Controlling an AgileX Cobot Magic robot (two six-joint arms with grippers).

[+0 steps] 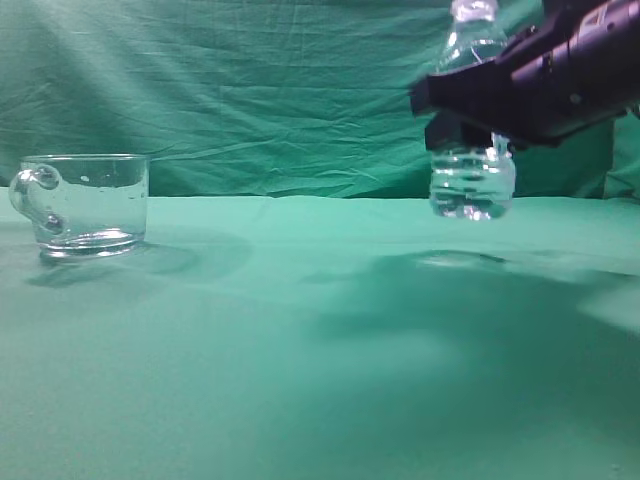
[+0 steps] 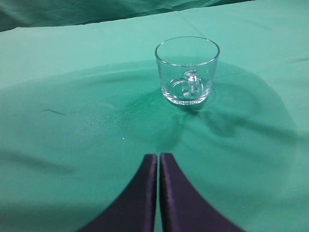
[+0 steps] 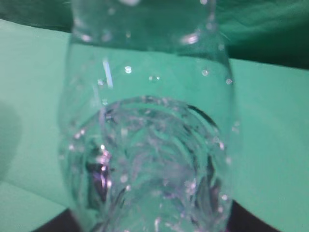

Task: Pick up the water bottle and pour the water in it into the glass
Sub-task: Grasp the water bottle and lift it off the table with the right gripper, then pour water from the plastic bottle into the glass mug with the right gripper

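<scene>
The water bottle (image 1: 472,180), clear and ribbed, hangs upright above the green table at the right of the exterior view, with water (image 1: 471,192) in its lower part. My right gripper (image 1: 462,125) is shut on the bottle's middle. The bottle fills the right wrist view (image 3: 147,140); the fingers are mostly hidden behind it. The glass (image 1: 88,205), a clear mug with a loop handle, stands on the table at the far left. It also shows in the left wrist view (image 2: 187,70), ahead of my left gripper (image 2: 158,157), which is shut and empty.
A green cloth (image 1: 300,350) covers the table and a green backdrop (image 1: 250,90) hangs behind it. The bottle's shadow (image 1: 450,290) falls on the cloth below the right arm.
</scene>
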